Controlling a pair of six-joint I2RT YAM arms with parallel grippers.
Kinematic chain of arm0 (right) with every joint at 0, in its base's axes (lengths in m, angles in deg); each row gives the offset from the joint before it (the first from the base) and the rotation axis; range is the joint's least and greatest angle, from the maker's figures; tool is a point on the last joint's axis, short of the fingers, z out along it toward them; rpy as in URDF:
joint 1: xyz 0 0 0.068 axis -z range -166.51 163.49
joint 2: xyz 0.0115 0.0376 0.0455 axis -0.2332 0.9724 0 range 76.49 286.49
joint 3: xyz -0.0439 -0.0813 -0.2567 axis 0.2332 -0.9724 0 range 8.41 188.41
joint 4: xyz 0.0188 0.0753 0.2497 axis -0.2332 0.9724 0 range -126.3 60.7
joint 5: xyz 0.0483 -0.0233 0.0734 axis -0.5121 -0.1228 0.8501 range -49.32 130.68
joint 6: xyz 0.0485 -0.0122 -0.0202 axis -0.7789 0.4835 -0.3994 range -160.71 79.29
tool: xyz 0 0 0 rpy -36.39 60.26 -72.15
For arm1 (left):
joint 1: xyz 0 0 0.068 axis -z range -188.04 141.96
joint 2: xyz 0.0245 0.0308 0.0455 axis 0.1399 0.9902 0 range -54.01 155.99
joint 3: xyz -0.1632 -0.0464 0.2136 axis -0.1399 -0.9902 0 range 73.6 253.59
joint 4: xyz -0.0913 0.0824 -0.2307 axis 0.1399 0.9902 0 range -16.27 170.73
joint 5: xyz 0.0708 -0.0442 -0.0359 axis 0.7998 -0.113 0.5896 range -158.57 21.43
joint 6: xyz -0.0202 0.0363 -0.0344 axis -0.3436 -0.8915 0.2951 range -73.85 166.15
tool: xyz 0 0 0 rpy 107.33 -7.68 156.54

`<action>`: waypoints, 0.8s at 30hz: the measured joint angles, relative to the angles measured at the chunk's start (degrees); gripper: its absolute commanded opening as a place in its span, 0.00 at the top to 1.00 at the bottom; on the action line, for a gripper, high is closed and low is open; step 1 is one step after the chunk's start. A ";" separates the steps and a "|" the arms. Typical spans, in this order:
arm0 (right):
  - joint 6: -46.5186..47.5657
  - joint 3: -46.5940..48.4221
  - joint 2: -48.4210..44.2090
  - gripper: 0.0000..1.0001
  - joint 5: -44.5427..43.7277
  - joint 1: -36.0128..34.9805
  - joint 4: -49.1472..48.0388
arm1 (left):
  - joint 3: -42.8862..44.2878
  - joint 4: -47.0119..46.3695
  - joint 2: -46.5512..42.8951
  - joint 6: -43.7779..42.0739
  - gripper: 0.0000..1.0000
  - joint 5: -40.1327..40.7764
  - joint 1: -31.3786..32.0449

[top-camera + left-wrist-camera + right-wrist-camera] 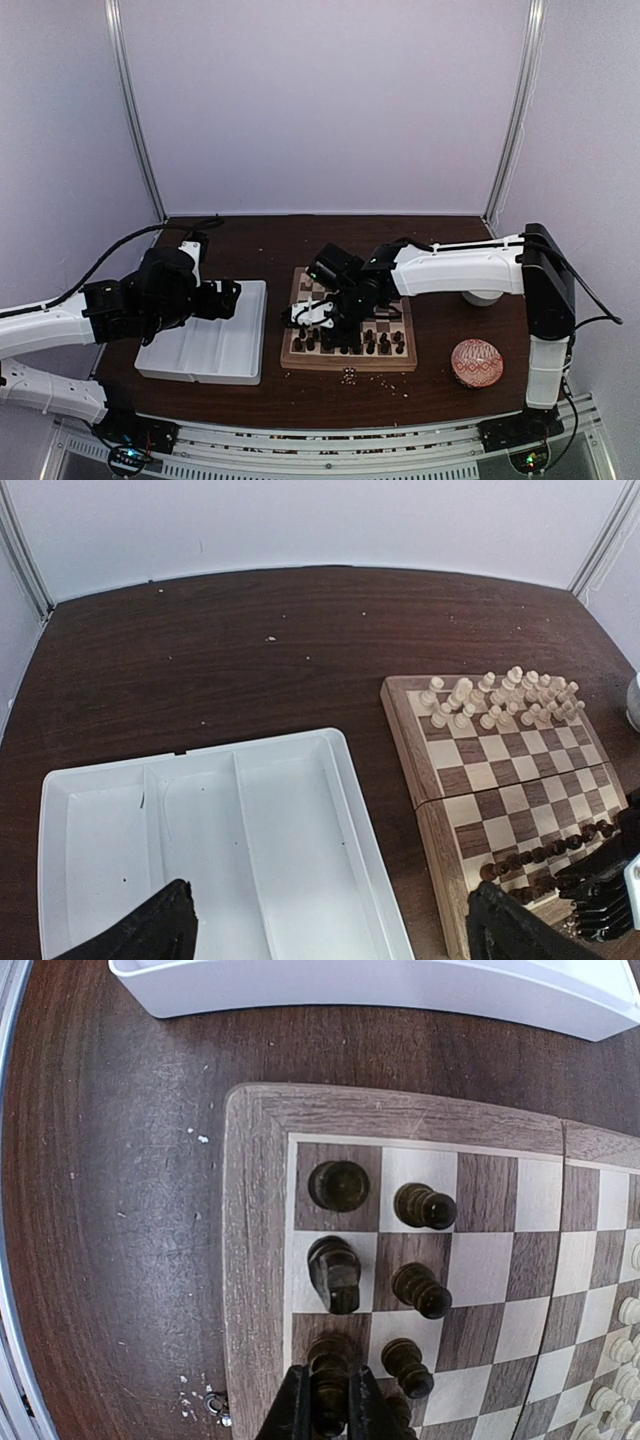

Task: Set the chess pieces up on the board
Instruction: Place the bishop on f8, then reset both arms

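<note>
A dark wooden table [260,250] lies open behind a white divided tray [290,860] and the chessboard [510,780], with a strip of bare wood between their facing edges. The left gripper [330,930] hangs over the tray, spread wide and grasping nothing. The right gripper [328,1385] is clamped on a dark piece [328,1352] in the board's near edge row, close to the tray-side corner; whether it touches its square is unclear. Other dark chessmen [338,1185] line that edge and cream chessmen [500,700] the far one, leaving the middle rows bare. Pale crumbs [203,1139] dot the table beside the corner.
</note>
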 measured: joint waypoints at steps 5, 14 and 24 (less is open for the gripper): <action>0.02 0.00 0.20 0.82 0.00 0.00 0.02 | 0.00 0.00 0.02 0.04 0.04 0.00 0.00; -0.26 0.07 -0.74 0.69 0.48 0.17 1.49 | 0.00 0.00 0.07 0.02 0.04 0.00 0.00; -1.84 6.43 -8.50 0.68 7.65 2.01 6.27 | 1.16 0.24 1.57 -1.77 0.02 0.04 -0.39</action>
